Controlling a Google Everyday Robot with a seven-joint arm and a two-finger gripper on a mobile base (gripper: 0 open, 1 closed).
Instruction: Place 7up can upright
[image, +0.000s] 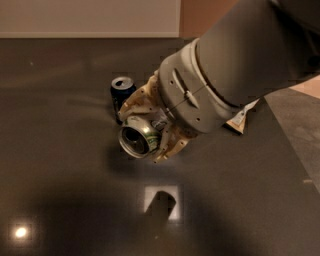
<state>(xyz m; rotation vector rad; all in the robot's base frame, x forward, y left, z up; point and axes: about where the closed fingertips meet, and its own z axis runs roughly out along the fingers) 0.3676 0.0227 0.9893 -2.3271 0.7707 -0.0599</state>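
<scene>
The 7up can (139, 139) is silver with green markings and lies on its side, its open top facing me. My gripper (150, 127) is shut on it, tan fingers (137, 98) above and below the can, holding it over the dark tabletop near the middle of the view. The grey arm comes in from the upper right and hides the can's rear.
A dark blue can (121, 94) stands upright just behind and left of the gripper. A snack bag (239, 119) lies to the right, mostly hidden by the arm. The dark table (60, 190) has its right edge (295, 150) near a lighter floor.
</scene>
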